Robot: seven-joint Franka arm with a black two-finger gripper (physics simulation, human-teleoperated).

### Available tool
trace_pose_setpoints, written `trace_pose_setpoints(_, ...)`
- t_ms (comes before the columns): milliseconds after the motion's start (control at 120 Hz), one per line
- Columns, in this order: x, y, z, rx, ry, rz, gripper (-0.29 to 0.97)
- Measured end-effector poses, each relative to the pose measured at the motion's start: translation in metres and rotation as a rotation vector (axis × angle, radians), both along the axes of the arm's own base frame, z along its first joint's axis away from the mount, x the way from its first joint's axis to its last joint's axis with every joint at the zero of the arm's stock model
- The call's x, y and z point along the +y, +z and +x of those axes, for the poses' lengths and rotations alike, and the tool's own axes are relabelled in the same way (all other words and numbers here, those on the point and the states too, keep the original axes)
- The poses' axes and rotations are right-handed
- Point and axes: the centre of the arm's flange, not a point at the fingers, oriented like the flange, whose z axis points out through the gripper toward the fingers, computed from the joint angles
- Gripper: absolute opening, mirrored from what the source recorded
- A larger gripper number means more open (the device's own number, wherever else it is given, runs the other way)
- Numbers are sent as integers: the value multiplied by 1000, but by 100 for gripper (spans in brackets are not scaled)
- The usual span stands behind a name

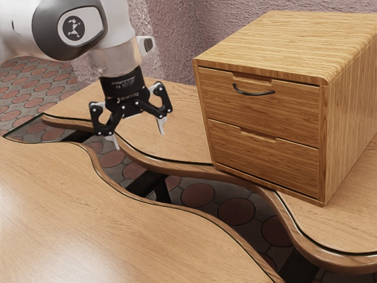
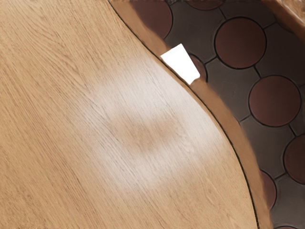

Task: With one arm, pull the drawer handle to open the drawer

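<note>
A wooden cabinet (image 1: 330, 71) with two drawers stands on the far table at the exterior view's right. Its upper drawer (image 1: 259, 109) carries a thin dark wire handle (image 1: 253, 91); the lower drawer (image 1: 262, 156) has none that I can make out. Both drawer fronts sit flush with the cabinet. My black gripper (image 1: 137, 132) hangs open and empty above the table's curved edge, well off to the exterior view's left of the cabinet, fingers pointing down. In the wrist view one white fingertip (image 2: 180, 63) shows over that curved edge.
The far wooden table (image 1: 177, 127) and a near wooden table (image 1: 70, 218) are split by a winding gap (image 1: 194, 194) with tiled floor below. Wood grain (image 2: 95, 119) lies under my hand, the tiled floor (image 2: 248, 62) beside it.
</note>
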Motion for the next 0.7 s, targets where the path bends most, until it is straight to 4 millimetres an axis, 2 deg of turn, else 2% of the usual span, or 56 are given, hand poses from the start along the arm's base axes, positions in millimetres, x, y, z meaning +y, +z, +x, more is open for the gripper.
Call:
trace_pose_setpoints(175, 1, 1, 2, -17, 96, 0, 68)
trace_pose_setpoints(200, 1, 6, 1, -28, 108, -1, 68)
trace_pose_setpoints(217, 1, 17, -1, -50, 115, -2, 68)
trace_pose_setpoints(258, 1, 60, -16, -136, 132, -8, 68)
trace_pose_setpoints(283, 1, 77, -23, -170, 141, -13, 68)
trace_pose_setpoints(358, 0, 99, -33, -220, 178, -23, 68)
trace_pose_setpoints(433, -1, 100, -26, -242, 217, -35, 68)
trace_pose_setpoints(517, -3, 79, 0, -237, 258, -47, 68)
trace_pose_setpoints(567, -3, 75, 15, -256, 281, -57, 68)
trace_pose_setpoints(667, 9, 77, 26, -294, 339, -99, 67)
trace_pose_setpoints(700, 13, 70, 35, -300, 352, -121, 67)
